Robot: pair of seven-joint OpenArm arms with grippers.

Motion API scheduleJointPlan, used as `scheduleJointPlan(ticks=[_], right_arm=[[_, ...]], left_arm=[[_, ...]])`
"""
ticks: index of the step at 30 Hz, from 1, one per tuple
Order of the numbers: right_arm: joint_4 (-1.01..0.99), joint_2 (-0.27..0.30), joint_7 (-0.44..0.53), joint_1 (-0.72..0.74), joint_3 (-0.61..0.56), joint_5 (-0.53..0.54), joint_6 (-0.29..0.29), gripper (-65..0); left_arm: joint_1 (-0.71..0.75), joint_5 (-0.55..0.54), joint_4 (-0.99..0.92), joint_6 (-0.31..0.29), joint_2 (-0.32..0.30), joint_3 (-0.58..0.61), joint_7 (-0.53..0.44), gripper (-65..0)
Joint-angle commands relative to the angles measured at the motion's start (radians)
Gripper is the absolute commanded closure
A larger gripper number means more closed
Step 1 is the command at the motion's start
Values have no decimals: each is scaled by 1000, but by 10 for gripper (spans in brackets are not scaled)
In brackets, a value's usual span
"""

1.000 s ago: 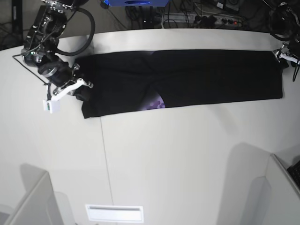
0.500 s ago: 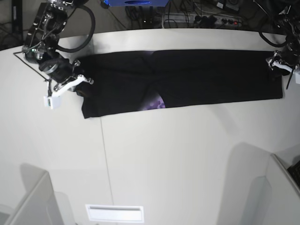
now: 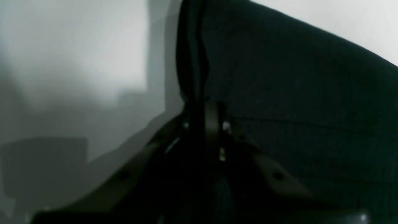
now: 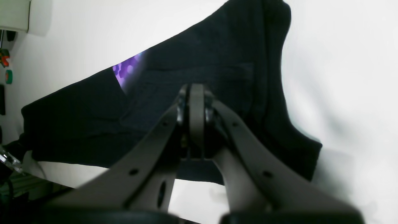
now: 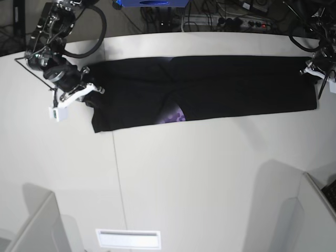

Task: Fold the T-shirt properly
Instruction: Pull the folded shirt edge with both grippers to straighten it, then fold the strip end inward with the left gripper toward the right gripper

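Observation:
The black T-shirt (image 5: 220, 86) lies on the white table as a long strip folded lengthwise, with a small purple patch of print (image 5: 176, 114) showing at its front edge. My right gripper (image 5: 89, 95) is at the strip's left end; in the right wrist view its fingers (image 4: 196, 102) are pressed together over the black fabric (image 4: 224, 62). My left gripper (image 5: 313, 72) is at the strip's right end; in the dark left wrist view (image 3: 202, 115) it is shut, with a fold of the shirt (image 3: 191, 62) rising from between the fingers.
The white table (image 5: 210, 173) has a seam running to the front at the left. Cables and a power strip (image 5: 247, 22) lie behind its back edge. White partitions stand at the front left (image 5: 37, 226) and front right (image 5: 315, 210). A slot (image 5: 128, 239) sits at the front.
My left gripper has come down a little over the shirt's right end. My right gripper has hardly moved. The shirt lies as before.

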Motion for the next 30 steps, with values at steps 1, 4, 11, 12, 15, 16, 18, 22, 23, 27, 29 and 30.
scheduleJointPlan(ticks=[1, 4, 11, 12, 15, 16, 18, 22, 23, 27, 29, 30], right_arm=[[18, 7, 17, 9, 4, 20, 4, 0], [18, 7, 17, 9, 8, 20, 4, 0], [18, 7, 17, 9, 10, 20, 4, 0], [18, 7, 17, 9, 8, 20, 4, 0], [16, 7, 17, 9, 5, 20, 4, 0], [16, 7, 17, 9, 5, 20, 4, 0], [16, 7, 17, 9, 5, 20, 4, 0], [16, 5, 17, 9, 5, 20, 4, 0], [16, 5, 17, 9, 5, 20, 4, 0], [16, 5, 17, 9, 5, 20, 4, 0], [16, 5, 17, 8, 5, 20, 4, 0], [16, 5, 17, 8, 5, 20, 4, 0]], left_arm=[[-2, 13, 7, -1, -18, -6, 17, 0], [-4, 7, 21, -1, -38, -6, 16, 0], [4, 13, 167, -1, -45, -67, 16, 0], [8, 15, 196, -1, -43, -67, 17, 0], [41, 15, 273, -1, -35, -67, 19, 0], [56, 15, 297, -1, -22, -55, 19, 0], [84, 15, 356, -1, 3, -35, 19, 0], [142, 15, 489, -1, 69, 6, 19, 0], [154, 15, 526, -1, 86, 22, 19, 0], [197, 15, 663, -1, 146, 75, 23, 0], [209, 15, 704, -1, 167, 115, 25, 0], [219, 15, 712, -1, 176, 135, 25, 0]])
